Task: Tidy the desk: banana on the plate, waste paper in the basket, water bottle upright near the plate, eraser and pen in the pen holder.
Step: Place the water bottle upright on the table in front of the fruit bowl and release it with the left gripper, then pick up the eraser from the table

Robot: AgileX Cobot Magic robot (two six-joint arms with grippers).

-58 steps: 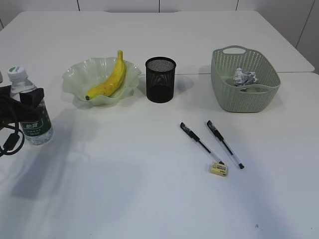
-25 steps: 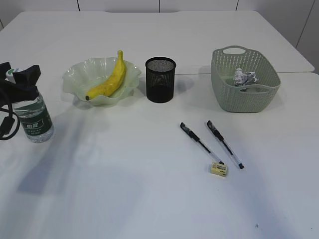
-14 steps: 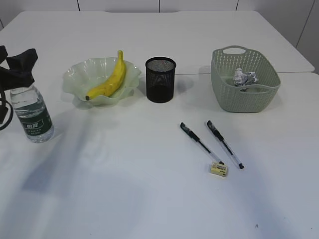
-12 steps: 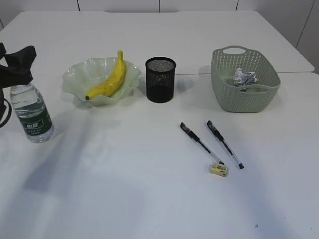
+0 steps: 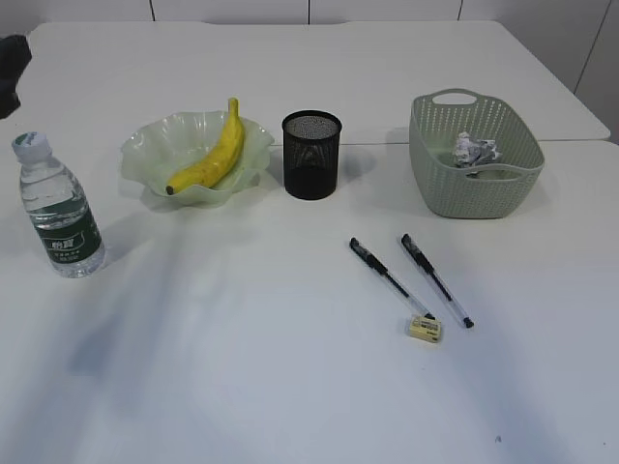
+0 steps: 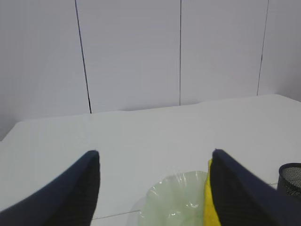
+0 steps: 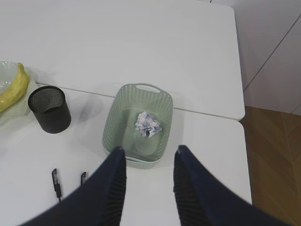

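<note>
eraser (image 5: pixel 425 328): nearest item, flat on the table (image 5: pixel 242 387), touching or just off the tip of the left pen.
pens: two black-grip pens lying side by side, roughly parallel, diagonal. Left pen (image 5: pixel 391 278), right pen (image 5: pixel 437 280). Both outside the pen holder. Right wrist view catches only their top ends at the bottom edge.
water bottle (image 5: pixel 57 208): upright at far left of the table, white cap on, dark green label, well left of the plate. Nothing gripping it.
pen holder (image 5: pixel 311 155): black mesh cup, upright, just right of the plate, between plate and basket. Contents can't be made out.
plate (image 5: pixel 155 145): pale green wavy dish, back left.
banana (image 5: pixel 212 154): lying in the plate, dark tip down-left, stem end poking up over the far rim.
basket (image 5: pixel 474 188): sage-green, back right, well apart from the pen holder.
waste paper (image 5: pixel 476 150): crumpled ball sitting inside the basket, also clear in the right wrist view.
left gripper (image 6: pixel 155 162): jaws wide apart, nothing between them, up in the air looking over the plate rim and banana edge; exterior view shows just a dark bit at the top-left corner.
right gripper (image 7: pixel 148 157): jaws apart, empty, hanging high above the table with the basket seen between and beyond the tips.
</note>
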